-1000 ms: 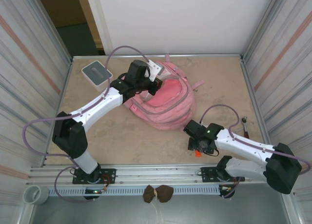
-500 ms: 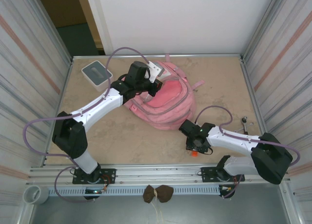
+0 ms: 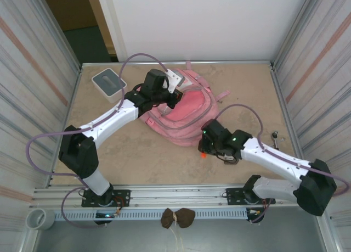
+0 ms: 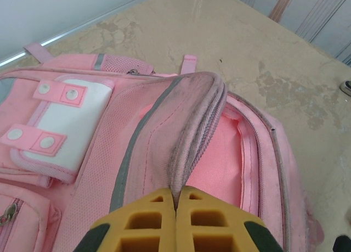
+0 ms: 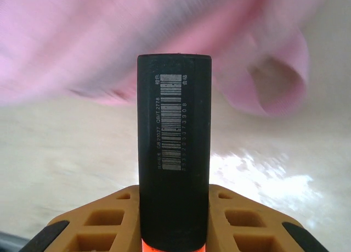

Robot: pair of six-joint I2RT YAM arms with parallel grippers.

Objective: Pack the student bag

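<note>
Right claw (image 5: 174, 211), gripping marker (image 5: 174, 126), neared student bag (image 3: 186, 117); beige tabletop (image 3: 137, 158), corrugated walls (image 3: 33, 71).

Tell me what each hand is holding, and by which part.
The left hand pinches the student bag by the raised edge of its open zip flap. The right hand grips a black barcoded cylinder by its lower end.

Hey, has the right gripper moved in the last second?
Yes. The right gripper, holding a black barcoded cylinder, has moved away from the metal front rail, up and left towards the pink fabric backpack.
</note>
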